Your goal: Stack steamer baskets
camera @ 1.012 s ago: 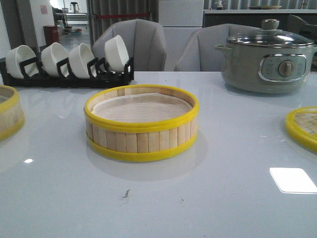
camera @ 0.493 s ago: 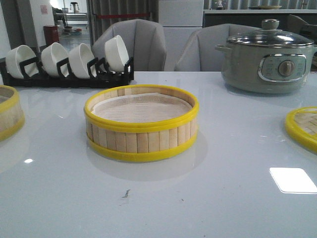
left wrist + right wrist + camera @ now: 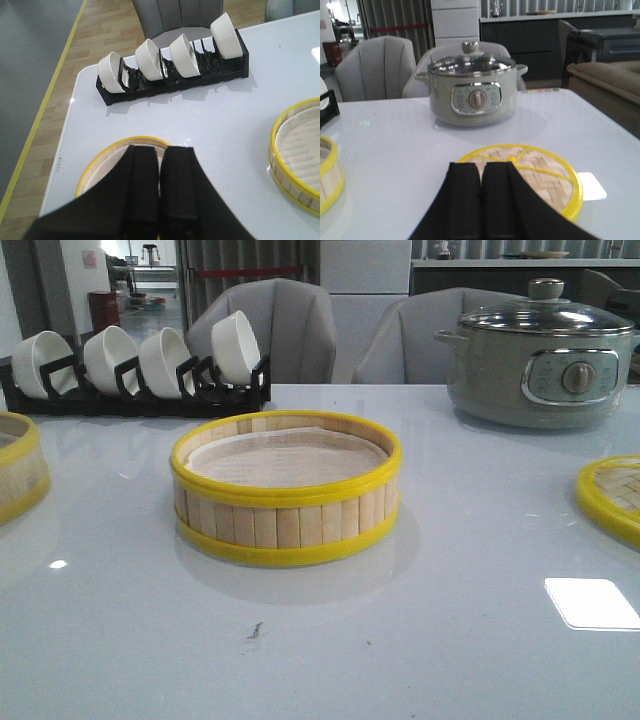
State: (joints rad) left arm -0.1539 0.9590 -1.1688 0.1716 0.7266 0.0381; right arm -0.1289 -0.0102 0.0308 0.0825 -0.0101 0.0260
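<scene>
One steamer basket [image 3: 285, 490] with a white liner stands in the middle of the table. A second steamer basket [image 3: 14, 475] is cut off at the left edge of the front view. In the left wrist view my left gripper [image 3: 161, 150] is shut and empty, hovering over that second basket [image 3: 102, 162]; the middle basket [image 3: 300, 150] lies off to its side. My right gripper [image 3: 482, 167] is shut and empty, over the near edge of the flat woven lid [image 3: 545, 175]. Neither gripper shows in the front view.
A black rack of white bowls [image 3: 135, 365] stands at the back left, also seen from the left wrist [image 3: 175, 65]. The grey-green electric pot [image 3: 540, 355] stands at the back right. The lid [image 3: 612, 495] lies at the right edge. Chairs stand behind the table.
</scene>
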